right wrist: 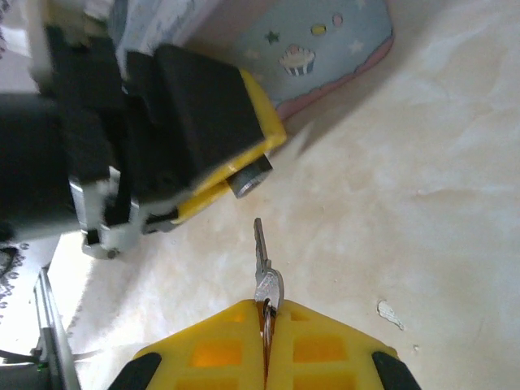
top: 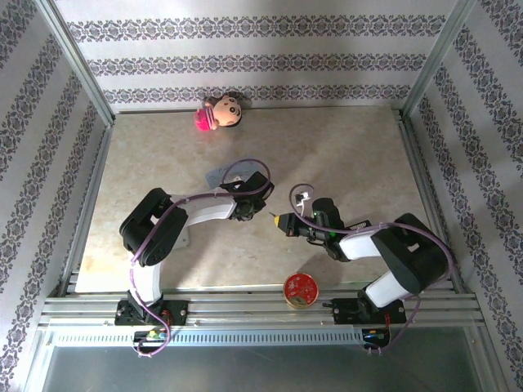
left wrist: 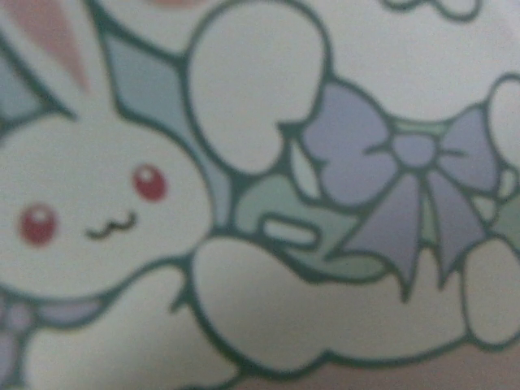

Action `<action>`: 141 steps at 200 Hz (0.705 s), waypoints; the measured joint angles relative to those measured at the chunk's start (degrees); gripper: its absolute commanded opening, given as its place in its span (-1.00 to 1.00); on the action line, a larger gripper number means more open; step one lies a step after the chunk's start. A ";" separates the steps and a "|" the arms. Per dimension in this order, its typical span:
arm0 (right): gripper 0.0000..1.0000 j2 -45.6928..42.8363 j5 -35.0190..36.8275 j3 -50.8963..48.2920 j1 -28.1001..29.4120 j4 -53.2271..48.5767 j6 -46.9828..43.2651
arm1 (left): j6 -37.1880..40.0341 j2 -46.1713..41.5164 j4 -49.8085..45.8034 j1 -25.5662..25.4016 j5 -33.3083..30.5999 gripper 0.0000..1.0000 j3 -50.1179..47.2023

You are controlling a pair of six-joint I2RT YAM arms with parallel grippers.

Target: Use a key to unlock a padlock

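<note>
My right gripper (right wrist: pixel 266 313) is shut on the silver key (right wrist: pixel 260 260) by its bow and ring, with the blade pointing up and away. Just beyond the blade tip, my left gripper (right wrist: pixel 244 166) holds a small dark grey piece, the padlock (right wrist: pixel 249 177), whose end pokes out between the yellow fingers (right wrist: pixel 264 134). A short gap separates key tip and padlock. From above, the left gripper (top: pixel 255 207) and right gripper (top: pixel 283 220) face each other at mid table. The pale blue box (right wrist: pixel 325 41) lies behind them. Its rabbit print (left wrist: pixel 97 203) is close and blurred in the left wrist view.
A pink-and-brown doll head (top: pixel 219 111) lies at the back wall. A round red tin (top: pixel 301 290) sits at the near edge between the arm bases. Metal frame rails (top: pixel 90 196) border the table. A small white scrap (right wrist: pixel 390 314) lies on the marble top.
</note>
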 measured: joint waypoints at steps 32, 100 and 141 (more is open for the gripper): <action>-1.00 7.82 3.04 -0.31 2.60 8.63 0.24 | -1.46 -0.44 3.82 1.44 5.11 -0.69 -1.22; -1.00 18.14 7.17 -0.37 4.00 24.02 0.22 | -4.02 -0.50 8.85 2.67 10.32 -0.69 -2.32; -1.00 20.33 9.40 -0.33 4.85 28.65 -0.09 | -5.84 -0.55 12.70 3.08 11.26 -0.69 -3.30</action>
